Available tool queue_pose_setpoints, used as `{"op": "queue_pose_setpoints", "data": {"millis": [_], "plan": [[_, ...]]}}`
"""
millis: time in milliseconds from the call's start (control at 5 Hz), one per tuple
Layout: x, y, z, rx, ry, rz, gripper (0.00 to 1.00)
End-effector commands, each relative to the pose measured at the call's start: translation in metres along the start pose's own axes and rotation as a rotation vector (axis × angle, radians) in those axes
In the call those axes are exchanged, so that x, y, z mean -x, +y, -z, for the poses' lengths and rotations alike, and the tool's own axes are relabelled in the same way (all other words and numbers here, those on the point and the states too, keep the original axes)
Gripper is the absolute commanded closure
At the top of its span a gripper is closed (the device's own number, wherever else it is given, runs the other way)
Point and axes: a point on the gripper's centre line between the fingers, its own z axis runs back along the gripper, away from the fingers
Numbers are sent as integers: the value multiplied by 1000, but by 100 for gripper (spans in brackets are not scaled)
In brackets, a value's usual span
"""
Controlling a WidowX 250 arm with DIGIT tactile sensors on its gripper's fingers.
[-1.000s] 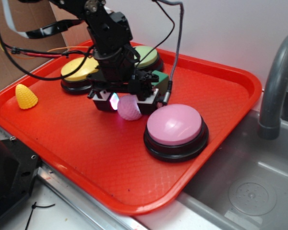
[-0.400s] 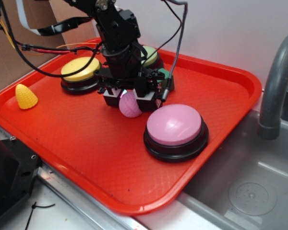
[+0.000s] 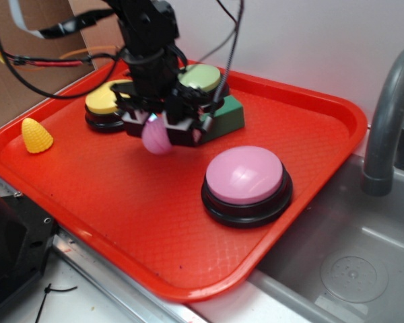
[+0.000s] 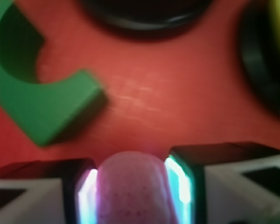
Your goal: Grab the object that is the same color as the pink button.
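We see the gripper [image 3: 159, 132] clamped on the pink ball [image 3: 155, 137], its two pads pressed against the ball's sides; in the wrist view the ball [image 4: 130, 189] fills the gap between the fingers [image 4: 79, 191], its dimpled skin just visible. In the exterior view the ball hangs clear above the red tray [image 3: 121, 202], near the tray's middle and toward ten o'clock from the pink button [image 3: 245, 178], which sits well apart from it. A green block [image 3: 223, 116] with a curved cutout lies just behind the gripper, at about two o'clock from the ball. The yellow button [image 3: 105, 101] stands at ten o'clock, the green button [image 3: 203, 77] at twelve. A yellow cone [image 3: 36, 135] rests near the tray's nine o'clock edge.
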Motion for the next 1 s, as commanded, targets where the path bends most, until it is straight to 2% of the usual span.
{"op": "queue_pose_setpoints", "data": {"millis": [0,200,600,800], "plan": [[-11,36,-79,63,-57,90,100],[-7,47,-97,66,-78,132,100],[3,52,-111,48,-99,188,100],[4,52,-111,20,-93,176,100]]}}
